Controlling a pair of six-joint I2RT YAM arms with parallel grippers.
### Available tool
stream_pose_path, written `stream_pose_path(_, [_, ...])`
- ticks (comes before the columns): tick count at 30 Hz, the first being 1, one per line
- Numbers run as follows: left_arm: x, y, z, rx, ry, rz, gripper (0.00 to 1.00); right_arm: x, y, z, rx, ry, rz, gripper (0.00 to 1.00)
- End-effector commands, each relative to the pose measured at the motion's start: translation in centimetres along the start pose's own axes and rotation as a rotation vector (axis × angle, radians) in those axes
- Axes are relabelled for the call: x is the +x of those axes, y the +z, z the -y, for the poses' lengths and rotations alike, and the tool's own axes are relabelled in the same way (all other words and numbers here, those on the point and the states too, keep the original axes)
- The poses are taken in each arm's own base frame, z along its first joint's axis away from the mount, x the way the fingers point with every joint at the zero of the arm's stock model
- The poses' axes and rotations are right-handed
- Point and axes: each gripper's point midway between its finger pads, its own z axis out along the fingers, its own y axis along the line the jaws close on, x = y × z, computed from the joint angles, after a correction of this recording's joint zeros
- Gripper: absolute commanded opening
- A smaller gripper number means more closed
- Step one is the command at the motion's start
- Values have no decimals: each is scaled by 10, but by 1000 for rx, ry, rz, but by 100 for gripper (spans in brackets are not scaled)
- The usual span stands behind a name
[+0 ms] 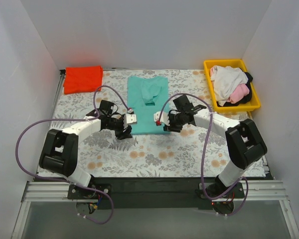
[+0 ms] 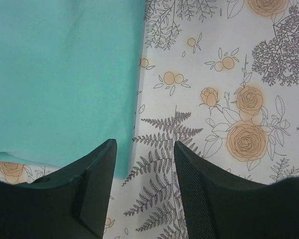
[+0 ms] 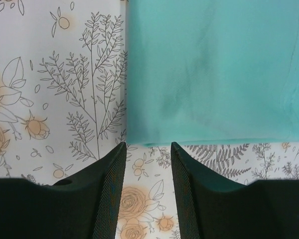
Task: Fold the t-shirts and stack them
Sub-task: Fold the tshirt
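- Grey-and-orange patterned cloth, printed with ferns and roses, is covering the table beyond the arm bases and lying flat.
- Over it the left gripper is hovering with its jaws apart and nothing between them. One dark, mesh-textured finger is overlapping the near left corner of the teal t-shirt in the left wrist view. Whether it is touching the cloth is hard to tell.
- Opposite it, the right gripper is likewise standing spread and holding nothing, with its gap sitting over the print just short of the shirt's near right corner.
- Between the two grippers the teal t-shirt is lying at the table's middle as a smooth, soft, tall rectangle, its sleeves folded inward over the collar end. Both wrist views are cutting off most of it.
- Far left, a red-orange t-shirt is resting as a tidy folded block, well apart from the teal one.
- Far right, a yellow tray of hard plastic is holding a crumpled heap of white, pink and black cloth. The separate garments are too tangled to make out.
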Motion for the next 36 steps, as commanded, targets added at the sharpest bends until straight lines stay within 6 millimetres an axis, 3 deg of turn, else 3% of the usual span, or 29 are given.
stream_pose_path(1, [-10, 3, -10, -11, 109, 54, 49, -12, 10, 20, 58, -139, 32, 48])
stream_pose_path(20, [30, 15, -4, -17, 76, -44, 49, 4, 31, -8, -26, -100, -24, 40])
stream_pose_path(27, [46, 19, -9, -31, 60, -94, 49, 18, 41, -16, -56, -81, -66, 41])
stream_pose_path(34, [47, 18, -7, -34, 64, -96, 47, 28, 45, -25, -84, -80, -90, 42])
stream_pose_path(36, [46, 18, -8, -36, 61, -95, 46, 31, 46, -26, -90, -85, -99, 36])
